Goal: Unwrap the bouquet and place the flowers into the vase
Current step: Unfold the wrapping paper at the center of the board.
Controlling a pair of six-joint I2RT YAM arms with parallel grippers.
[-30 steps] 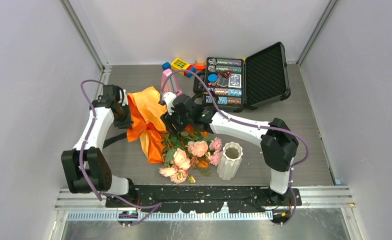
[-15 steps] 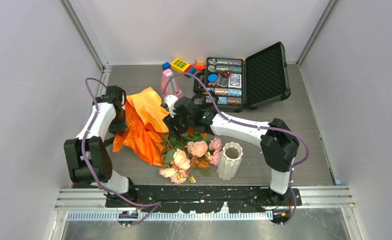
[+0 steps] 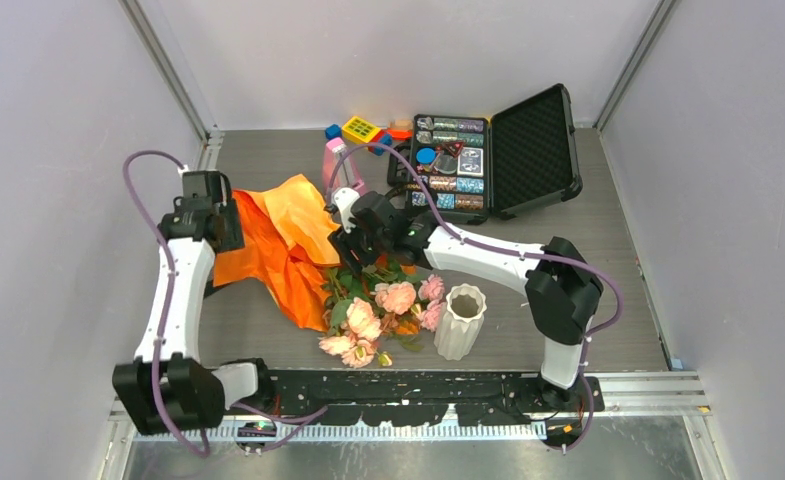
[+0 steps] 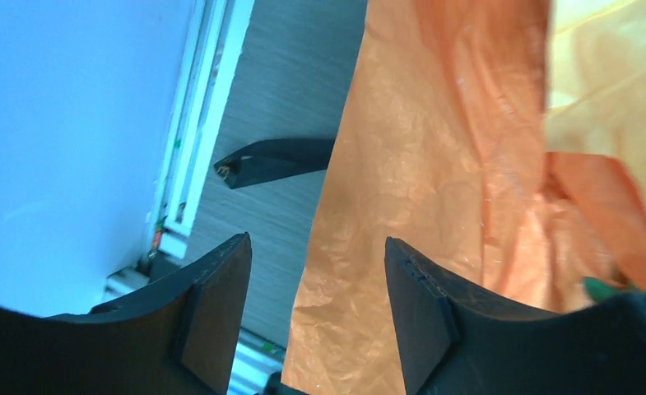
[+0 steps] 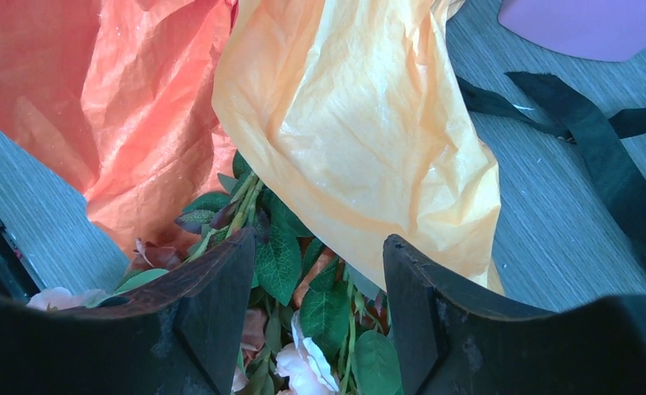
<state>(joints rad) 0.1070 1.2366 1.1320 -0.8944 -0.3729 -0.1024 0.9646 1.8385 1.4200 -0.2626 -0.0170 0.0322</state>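
Hidden: from above, the flowers (image 3: 380, 305) lose their stem ends under the right gripper (image 3: 353, 243), and its jaws can't be read there.
Right wrist view: here they show: fingers apart, gripping nothing, hanging over green stems and leaves that slip under a pale fold of the orange paper (image 5: 360, 123).
Left wrist view: the left gripper (image 4: 315, 255) has its fingers apart too, with nothing between them. Crinkled paper fills the right of the frame, cut off at the edge.
Wrist views only: black ribbon (image 5: 599, 140) lies loose on the table (image 5: 541, 239).
Flowers: lower centre of the top view, lying flat, blooms toward the bottom edge, mostly clear of the paper sprawled left of centre.
Vase: the vase (image 3: 460, 320) is upright just right of the blooms, seen only from above.
Around: an open black case (image 3: 498, 150) sits upper right, with a pink object (image 3: 336, 165) and toy blocks (image 3: 360, 128) at the top.
In the way: the right arm stretches between case and flowers.
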